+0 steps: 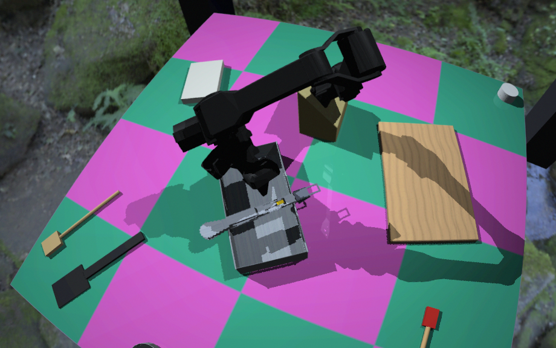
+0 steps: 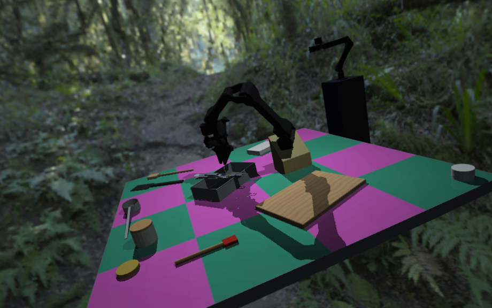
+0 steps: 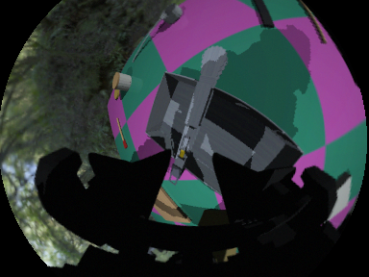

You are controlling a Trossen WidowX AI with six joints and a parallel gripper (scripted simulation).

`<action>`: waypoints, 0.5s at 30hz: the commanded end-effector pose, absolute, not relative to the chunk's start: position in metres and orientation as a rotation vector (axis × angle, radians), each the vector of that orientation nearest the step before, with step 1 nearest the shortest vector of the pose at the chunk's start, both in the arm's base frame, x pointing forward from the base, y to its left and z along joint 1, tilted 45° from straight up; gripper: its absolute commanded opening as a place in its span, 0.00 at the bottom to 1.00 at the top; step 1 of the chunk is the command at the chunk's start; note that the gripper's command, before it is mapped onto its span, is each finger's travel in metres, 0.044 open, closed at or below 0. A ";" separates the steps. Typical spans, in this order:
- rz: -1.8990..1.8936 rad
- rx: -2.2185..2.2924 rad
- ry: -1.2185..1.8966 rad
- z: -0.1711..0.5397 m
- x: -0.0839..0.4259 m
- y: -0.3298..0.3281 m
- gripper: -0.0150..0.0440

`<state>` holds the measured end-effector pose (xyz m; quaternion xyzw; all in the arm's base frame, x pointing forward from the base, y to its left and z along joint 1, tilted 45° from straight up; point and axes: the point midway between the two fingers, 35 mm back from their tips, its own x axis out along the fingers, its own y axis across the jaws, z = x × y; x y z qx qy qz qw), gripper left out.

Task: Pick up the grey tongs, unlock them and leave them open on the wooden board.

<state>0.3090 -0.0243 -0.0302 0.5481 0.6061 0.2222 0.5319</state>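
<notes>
Spanning the tin: your grey tongs (image 1: 246,218) (image 2: 208,176) (image 3: 204,88) lie across both long rims of the roasting tin (image 1: 266,262) (image 2: 207,193) (image 3: 156,108), their broad end jutting past one rim and their wire-loop end past the rim facing the board.
Yellow piece: you can see it on the tongs (image 1: 280,202) (image 3: 182,153), towards the loop end and inside the tin's outline from above.
Gripper: your pincer (image 1: 263,192) (image 2: 223,163) (image 3: 192,154) points down above the tin, near the tongs, its fingers parted partway and holding nothing.
Tin walls: you have raised edges around the space beneath the tongs; open air lies above them.
Wooden board: your board (image 1: 430,205) (image 2: 283,202) (image 3: 169,204) lies flat, well apart from the tin, with checkered tabletop between their edges.
Tan block: your wedge-shaped block (image 1: 315,122) (image 2: 296,161) stands between the tin and the white slab (image 1: 203,81) (image 2: 258,148) (image 3: 341,194) on one side and the board on the other, with the arm's lower end at it.
Broad-end side: you have a black spatula (image 1: 70,286) (image 2: 143,186) (image 3: 263,13) beyond that end, apart from it, and a wooden-headed stick (image 1: 52,243) (image 2: 153,176) beside the spatula.
Red-headed stick: you see it (image 1: 430,317) (image 2: 229,240) (image 3: 125,143) well clear of the board's edge.
</notes>
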 end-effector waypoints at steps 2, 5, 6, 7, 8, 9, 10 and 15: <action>0.570 1.332 1.468 -0.036 0.303 -0.014 0.69; 0.571 1.332 1.468 -0.031 0.310 -0.008 0.69; 0.571 1.332 1.468 -0.031 0.310 -0.008 0.69; 0.571 1.332 1.468 -0.031 0.310 -0.008 0.69; 0.571 1.332 1.468 -0.031 0.310 -0.008 0.69; 0.571 1.332 1.468 -0.031 0.310 -0.008 0.69; 0.571 1.332 1.468 -0.031 0.310 -0.008 0.69; 0.569 1.331 1.468 -0.032 0.311 -0.006 0.69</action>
